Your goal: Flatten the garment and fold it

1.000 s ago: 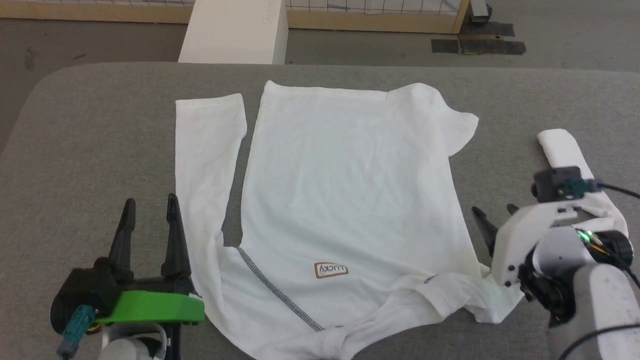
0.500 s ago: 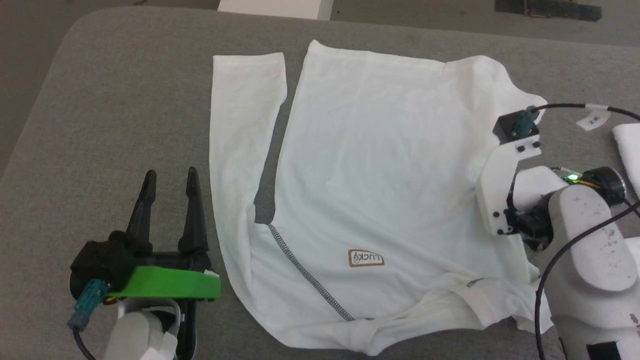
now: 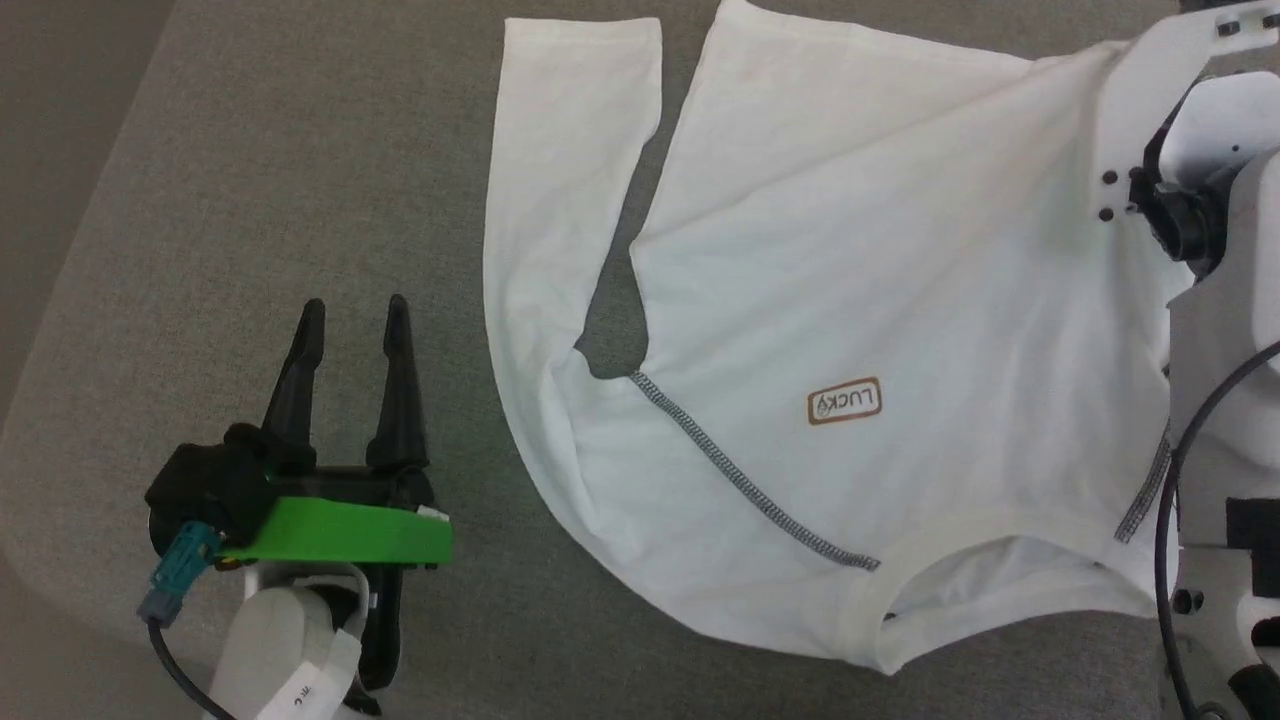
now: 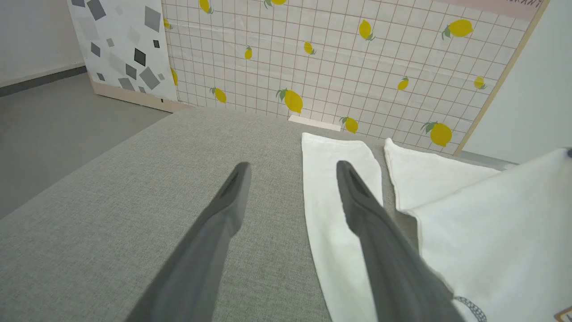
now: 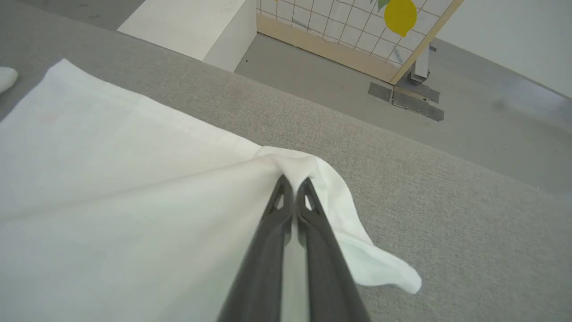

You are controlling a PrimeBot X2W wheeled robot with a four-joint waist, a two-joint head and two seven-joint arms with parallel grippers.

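Garment (image 3: 880,250), one, right hand (image 5: 294,181) pinched on its edge, left hand (image 3: 355,305) spread wide, empty

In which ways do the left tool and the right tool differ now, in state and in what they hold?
The left tool, with two long dark fingers, stands open; the right tool is shut. The left tool holds nothing, beside a sleeve of the white thin-fabric shirt; the right tool pinches that shirt's edge, bunching it. Both have dark tapered fingers.
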